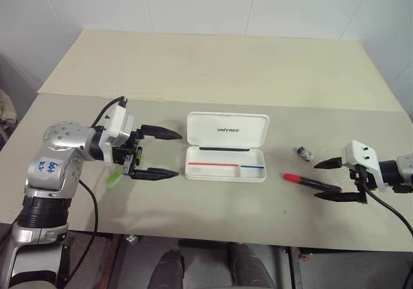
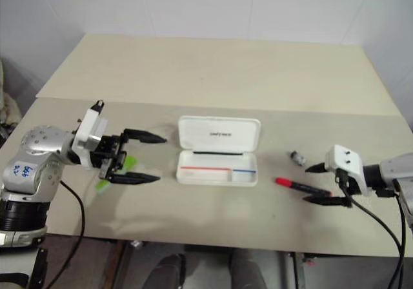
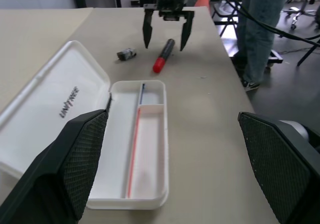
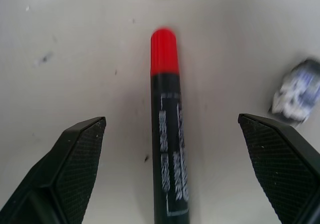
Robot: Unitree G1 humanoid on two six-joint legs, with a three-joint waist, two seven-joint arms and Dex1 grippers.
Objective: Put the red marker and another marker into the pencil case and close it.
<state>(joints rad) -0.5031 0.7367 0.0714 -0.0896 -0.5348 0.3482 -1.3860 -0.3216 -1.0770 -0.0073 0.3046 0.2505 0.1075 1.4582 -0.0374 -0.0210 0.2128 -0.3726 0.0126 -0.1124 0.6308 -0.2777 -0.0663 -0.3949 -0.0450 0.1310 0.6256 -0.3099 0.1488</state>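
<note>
The white pencil case (image 1: 227, 131) lies open mid-table with its lid flat behind an empty tray. To its right the red marker (image 1: 308, 180) lies on the table, red end toward the case. My right gripper (image 1: 317, 180) is open and straddles the marker's black end; in the right wrist view the marker (image 4: 169, 134) runs centred between the fingers, touching neither. Left of the case my left gripper (image 1: 169, 153) is open, pointing at the case and holding nothing. The lime-green marker (image 1: 114, 179) lies on the table under that hand, partly hidden.
A small grey-and-white object (image 1: 305, 152) lies just behind the red marker, close to my right gripper. The table's front edge (image 1: 193, 229) runs near both hands. In the left wrist view a person's legs (image 3: 260, 24) stand beyond the table's right end.
</note>
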